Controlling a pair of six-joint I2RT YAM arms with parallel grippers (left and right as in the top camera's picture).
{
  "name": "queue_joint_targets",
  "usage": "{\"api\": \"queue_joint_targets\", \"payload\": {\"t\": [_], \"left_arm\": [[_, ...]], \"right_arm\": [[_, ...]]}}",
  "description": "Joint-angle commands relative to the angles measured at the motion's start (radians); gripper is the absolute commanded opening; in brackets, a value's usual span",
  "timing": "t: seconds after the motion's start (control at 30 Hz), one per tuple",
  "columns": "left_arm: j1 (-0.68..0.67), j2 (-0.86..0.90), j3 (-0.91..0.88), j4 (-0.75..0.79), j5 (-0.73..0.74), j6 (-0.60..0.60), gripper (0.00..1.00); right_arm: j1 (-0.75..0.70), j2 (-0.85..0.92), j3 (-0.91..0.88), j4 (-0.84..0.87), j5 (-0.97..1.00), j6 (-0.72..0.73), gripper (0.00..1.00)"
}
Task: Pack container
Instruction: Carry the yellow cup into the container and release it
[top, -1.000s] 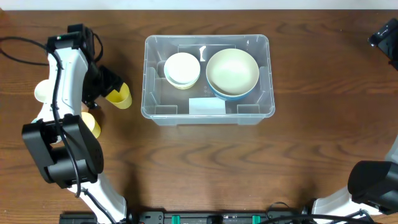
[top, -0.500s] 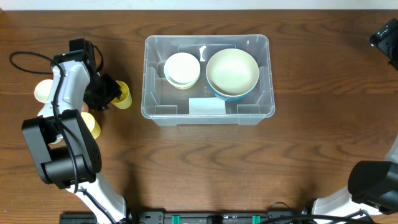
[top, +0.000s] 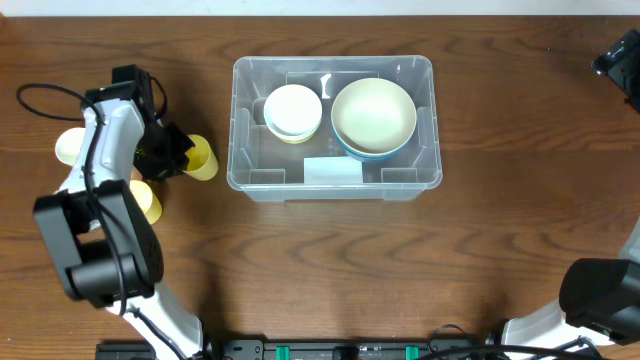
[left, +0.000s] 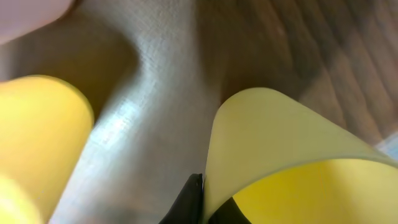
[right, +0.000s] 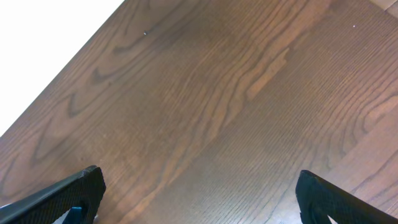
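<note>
Counting three cups (top: 145, 198) left of container (top: 250, 185) (left gripper (top: 178, 155) clenches nearest cup (top: 203, 160)), two bowl stacks (top: 373, 113) inside; right gripper (right: 199, 193) released.

Left on the brown wooden tabletop (top: 330, 260): a yellow cup (top: 203, 158), a paler cup (top: 66, 148) farther left, another yellow cup (top: 148, 200) nearer.

- My surface (top: 400, 260) is dark brown wood with a wavy grain.
- The clear container (top: 236, 130) sits just toward 12 o'clock from centre.
- At 9 o'clock stands a pale cup (top: 68, 147), with an amber cup (top: 148, 200) nearer 8.
- A yellow cup (top: 203, 160) beside the container is pinched in my left gripper (top: 183, 155).
- A black cable (top: 45, 86) loops at 10 o'clock.
</note>
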Motion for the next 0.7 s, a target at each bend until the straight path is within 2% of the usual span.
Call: {"api": "queue_joint_targets", "payload": {"t": [0.0,0.2,0.37,0.5,0.67], "left_arm": [[-0.003,-0.167,0.013,-0.046,-0.001,0.083,0.06],[-0.087,-0.439,0.013,-0.135,0.008,0.179,0.06],[-0.245,-0.591,0.013,-0.055,0.071,0.203,0.06],[-0.405,-0.61,0.013,0.082,0.066,0.197,0.06],[-0.53,-0.514,0.013,0.207,0.036,0.181,0.06]], "right_arm": [[-0.006,0.002,-0.001,0.0,0.007,0.014,0.99],[-0.006,0.002,-0.001,0.0,0.007,0.014,0.99],[-0.006,0.002,-0.001,0.0,0.007,0.014,0.99],[-0.006,0.002,-0.001,0.0,0.007,0.014,0.99],[-0.006,0.002,-0.001,0.0,0.008,0.014,0.99]]}}
